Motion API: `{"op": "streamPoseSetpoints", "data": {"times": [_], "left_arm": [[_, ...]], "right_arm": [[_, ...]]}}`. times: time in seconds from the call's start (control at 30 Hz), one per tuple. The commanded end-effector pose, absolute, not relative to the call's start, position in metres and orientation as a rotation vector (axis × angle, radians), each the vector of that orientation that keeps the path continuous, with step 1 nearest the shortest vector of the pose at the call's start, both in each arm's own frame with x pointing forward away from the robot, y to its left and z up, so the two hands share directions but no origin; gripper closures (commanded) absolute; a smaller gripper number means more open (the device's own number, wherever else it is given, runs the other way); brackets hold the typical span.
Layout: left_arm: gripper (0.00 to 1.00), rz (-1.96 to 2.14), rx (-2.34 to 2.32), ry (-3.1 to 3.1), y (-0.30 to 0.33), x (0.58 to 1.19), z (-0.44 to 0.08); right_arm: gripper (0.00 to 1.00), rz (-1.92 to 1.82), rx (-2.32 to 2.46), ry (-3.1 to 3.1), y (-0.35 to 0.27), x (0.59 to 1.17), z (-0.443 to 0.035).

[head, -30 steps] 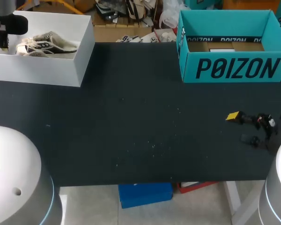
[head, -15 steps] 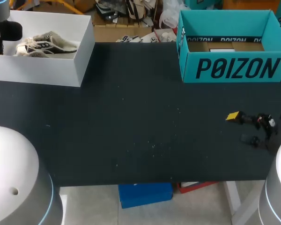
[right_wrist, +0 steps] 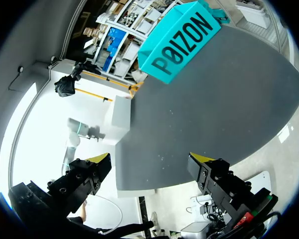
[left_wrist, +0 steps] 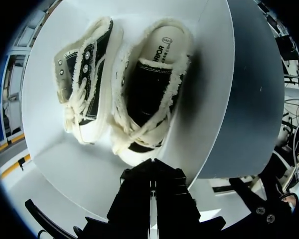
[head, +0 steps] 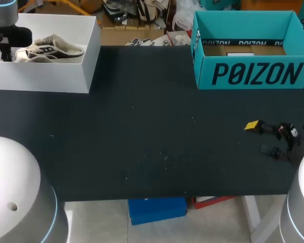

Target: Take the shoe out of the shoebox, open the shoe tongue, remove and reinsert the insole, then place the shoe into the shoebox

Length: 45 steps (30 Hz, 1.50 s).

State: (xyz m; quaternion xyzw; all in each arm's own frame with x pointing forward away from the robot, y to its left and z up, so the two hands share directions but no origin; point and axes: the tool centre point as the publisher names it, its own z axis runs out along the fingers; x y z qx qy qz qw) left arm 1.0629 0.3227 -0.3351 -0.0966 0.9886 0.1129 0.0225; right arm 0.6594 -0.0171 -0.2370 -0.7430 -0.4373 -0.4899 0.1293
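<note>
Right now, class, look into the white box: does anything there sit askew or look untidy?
Yes. In the white box, one shoe is tipped onto its side against the other shoe, whose insole shows. Their laces are loose and bunched. Nothing looks damaged.

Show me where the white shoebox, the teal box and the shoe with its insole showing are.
white shoebox [head: 40, 76], head view, on its front wall.
teal box [head: 253, 75], head view, on its printed front wall.
shoe with insole showing [left_wrist: 152, 87], left wrist view, on its dark opening.
</note>
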Motion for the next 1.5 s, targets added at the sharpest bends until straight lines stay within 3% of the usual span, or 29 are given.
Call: {"op": "streamPoseSetpoints", "data": {"times": [0.03,1.03,1.5], "left_arm": [[1.0,0.339,-0.286,3.062,0.31,1.056,-0.329],[1.0,0.268,-0.249,3.122,0.284,1.022,-0.335],[1.0,0.244,-0.197,3.04,0.279,1.028,-0.286]], "right_arm": [[0.0,-1.427,-2.161,-1.269,-0.017,0.658,-0.236],[0.0,-1.427,-2.161,-1.269,-0.017,0.658,-0.236],[0.0,-1.427,-2.161,-1.269,-0.017,0.658,-0.236]]}}
